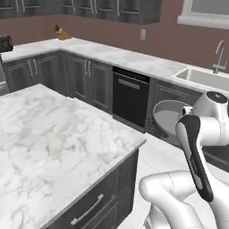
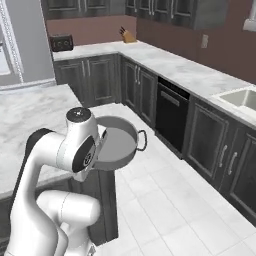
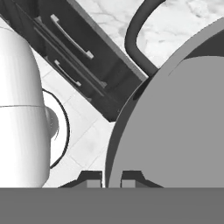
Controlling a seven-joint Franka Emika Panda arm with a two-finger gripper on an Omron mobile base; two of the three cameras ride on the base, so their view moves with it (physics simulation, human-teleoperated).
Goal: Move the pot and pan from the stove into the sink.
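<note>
While the arm stands over the white tile floor [image 2: 165, 200] between the marble island tabletop [image 1: 49, 134] and the dark cabinets, the hand [image 3: 111, 178] is clenched on the rim of the pot [image 2: 116, 145], one finger each side of the wall. The grey pot hangs tilted in the air, a loop handle [image 2: 142, 140] pointing away. The sink [image 1: 203, 78] lies well apart, under the faucet [image 1: 219, 56].

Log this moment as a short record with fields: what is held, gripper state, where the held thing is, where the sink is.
held: wide shallow grey metal pot with loop handles
gripper: gripper shut on the pot's rim
pot position: in the air over the tiled floor, tilted, beside the marble island
sink: pale basin in the far counter, beyond the pot
</note>
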